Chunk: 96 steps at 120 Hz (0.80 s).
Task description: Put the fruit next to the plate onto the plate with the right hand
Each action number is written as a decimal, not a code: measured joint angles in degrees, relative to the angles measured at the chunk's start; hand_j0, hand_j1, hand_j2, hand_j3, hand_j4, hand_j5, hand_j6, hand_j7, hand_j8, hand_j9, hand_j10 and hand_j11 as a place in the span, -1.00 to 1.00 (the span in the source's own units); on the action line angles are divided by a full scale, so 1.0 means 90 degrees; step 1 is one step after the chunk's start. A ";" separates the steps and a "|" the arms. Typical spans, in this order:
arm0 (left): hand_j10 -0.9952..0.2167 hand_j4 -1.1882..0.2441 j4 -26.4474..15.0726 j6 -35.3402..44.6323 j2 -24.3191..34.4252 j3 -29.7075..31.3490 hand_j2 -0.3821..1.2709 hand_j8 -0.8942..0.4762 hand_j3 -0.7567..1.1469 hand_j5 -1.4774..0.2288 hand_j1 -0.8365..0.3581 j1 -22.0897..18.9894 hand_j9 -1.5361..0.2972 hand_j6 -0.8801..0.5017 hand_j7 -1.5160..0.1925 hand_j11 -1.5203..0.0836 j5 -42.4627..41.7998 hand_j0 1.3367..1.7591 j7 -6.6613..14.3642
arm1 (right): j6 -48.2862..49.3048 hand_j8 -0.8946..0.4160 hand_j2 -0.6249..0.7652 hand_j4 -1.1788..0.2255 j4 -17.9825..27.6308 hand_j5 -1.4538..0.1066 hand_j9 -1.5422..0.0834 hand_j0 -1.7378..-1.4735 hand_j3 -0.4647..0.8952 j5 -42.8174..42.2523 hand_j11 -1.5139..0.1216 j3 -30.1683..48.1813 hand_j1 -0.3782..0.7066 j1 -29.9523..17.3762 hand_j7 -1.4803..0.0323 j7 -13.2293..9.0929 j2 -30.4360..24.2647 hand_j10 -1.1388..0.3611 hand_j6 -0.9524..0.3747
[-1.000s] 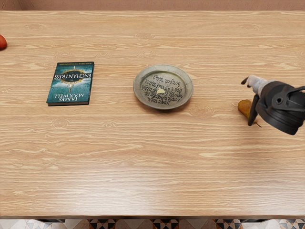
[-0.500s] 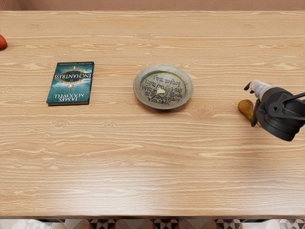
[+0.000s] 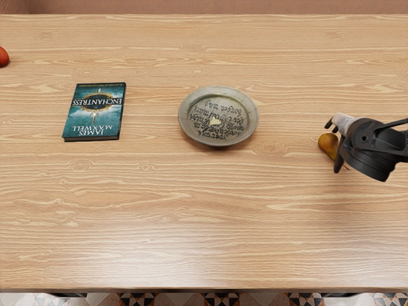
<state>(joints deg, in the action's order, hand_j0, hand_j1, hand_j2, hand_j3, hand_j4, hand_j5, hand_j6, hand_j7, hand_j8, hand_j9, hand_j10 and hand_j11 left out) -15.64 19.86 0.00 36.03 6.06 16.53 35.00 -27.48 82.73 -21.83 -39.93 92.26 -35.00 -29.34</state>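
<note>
A yellow-brown pear point(image 3: 326, 144) lies on the table to the right of the grey metal plate point(image 3: 186, 115), well apart from it. My right hand point(image 3: 337, 144) comes in from the right edge and sits right over the pear's right side, hiding part of it. Its dark fingers point(image 3: 336, 164) are spread, with one above and one below the fruit, and they are not closed around it. Dark handwriting and a small pale mark show in the plate's middle. The left arm is out of view.
A dark blue book point(image 3: 94, 110) lies at the left of the wooden table point(image 3: 204, 210). A red fruit point(image 3: 2, 56) peeks in at the far left edge. The table's front edge runs along the bottom of the view.
The right hand has sunk lower and closer around the pear, its fingers now framing the fruit. The pear, plate and book have not moved.
</note>
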 joint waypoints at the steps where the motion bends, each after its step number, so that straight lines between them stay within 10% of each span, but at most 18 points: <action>1: 0.64 0.66 0.0000 0.0000 0.0000 0.0000 -0.54 0.30 -0.20 0.73 0.98 0.0000 0.68 0.27 0.77 0.90 0.0000 0.52 0.0000 | 0.0000 0.01 -0.17 0.35 -0.0017 0.48 0.53 -0.40 -0.32 -0.0003 0.48 0.0002 -0.44 -0.0005 0.56 0.0000 0.0007 0.21 0.09; 96: 0.64 0.66 0.0000 0.0000 0.0000 -0.0010 -0.54 0.30 -0.20 0.73 0.98 0.0000 0.68 0.27 0.77 0.90 0.0000 0.52 0.0000 | 0.0015 -0.07 -0.18 0.27 -0.0723 0.39 0.44 -0.40 -0.32 -0.0040 0.40 0.0007 -0.32 -0.0333 0.47 0.0000 0.0480 0.14 0.00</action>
<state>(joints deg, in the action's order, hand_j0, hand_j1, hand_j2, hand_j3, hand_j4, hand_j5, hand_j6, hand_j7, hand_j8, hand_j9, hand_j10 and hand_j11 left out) -15.64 19.86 0.00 35.95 6.06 16.53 35.00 -27.34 76.22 -22.19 -39.86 89.26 -35.00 -25.02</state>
